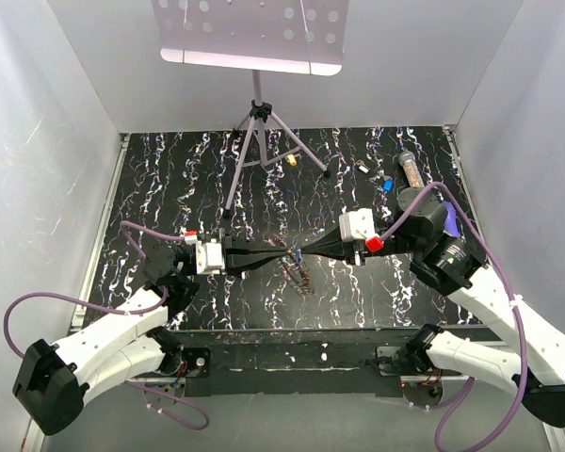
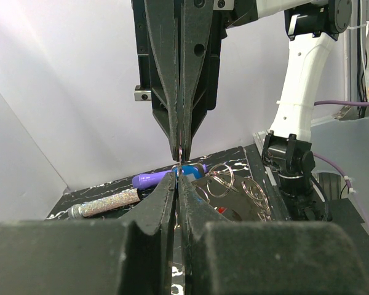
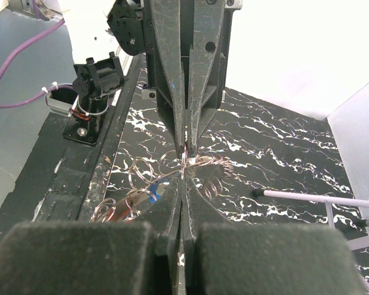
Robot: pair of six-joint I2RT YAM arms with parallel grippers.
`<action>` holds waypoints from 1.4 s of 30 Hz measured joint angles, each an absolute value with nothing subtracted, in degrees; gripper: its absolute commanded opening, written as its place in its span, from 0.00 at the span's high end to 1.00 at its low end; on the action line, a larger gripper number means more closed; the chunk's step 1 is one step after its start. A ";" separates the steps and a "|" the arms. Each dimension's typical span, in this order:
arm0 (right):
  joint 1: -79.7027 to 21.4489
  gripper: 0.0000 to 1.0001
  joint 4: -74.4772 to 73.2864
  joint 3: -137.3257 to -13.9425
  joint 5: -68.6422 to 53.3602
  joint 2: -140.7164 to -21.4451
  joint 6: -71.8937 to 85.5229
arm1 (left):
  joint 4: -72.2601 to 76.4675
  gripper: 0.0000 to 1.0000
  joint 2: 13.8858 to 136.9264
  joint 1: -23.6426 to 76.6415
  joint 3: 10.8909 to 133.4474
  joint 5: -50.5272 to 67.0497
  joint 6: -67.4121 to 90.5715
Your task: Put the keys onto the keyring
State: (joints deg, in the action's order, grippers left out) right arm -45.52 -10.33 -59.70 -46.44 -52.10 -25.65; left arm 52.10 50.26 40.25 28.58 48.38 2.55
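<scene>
My left gripper [image 1: 284,254] and right gripper [image 1: 301,252] meet tip to tip above the middle of the table, both shut. Each pinches the keyring [image 1: 299,273], a thin wire loop carrying small rings that dangles below them. In the right wrist view the rings [image 3: 200,163] fan out beside my shut tips [image 3: 184,171], with a blue key head [image 3: 152,192] and a reddish one [image 3: 111,209] hanging among them. The left wrist view shows my shut tips [image 2: 179,177] against the ring wire [image 2: 181,152]. Loose on the table lie a blue key [image 1: 388,185] and a yellow one [image 1: 291,161].
A glittery tube [image 1: 410,169] lies at the back right, with a purple pen [image 2: 150,179] beside it in the left wrist view. A tripod stand [image 1: 257,122] with a perforated plate stands at the back middle; one leg [image 3: 320,198] reaches across the table. White walls enclose three sides.
</scene>
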 measured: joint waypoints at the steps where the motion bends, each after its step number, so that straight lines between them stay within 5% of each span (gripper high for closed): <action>1: -45.52 0.99 -10.33 -59.70 -46.46 -52.12 -25.65 | 52.10 1.00 50.26 40.25 28.58 48.38 2.55; 42: -46.37 0.99 -8.88 -59.81 -45.71 -52.90 -24.23 | 50.76 1.00 50.15 40.25 28.56 47.66 1.45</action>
State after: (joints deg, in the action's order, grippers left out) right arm -46.37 -8.88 -59.81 -45.71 -52.90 -24.23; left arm 50.76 50.15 40.25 28.56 47.66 1.45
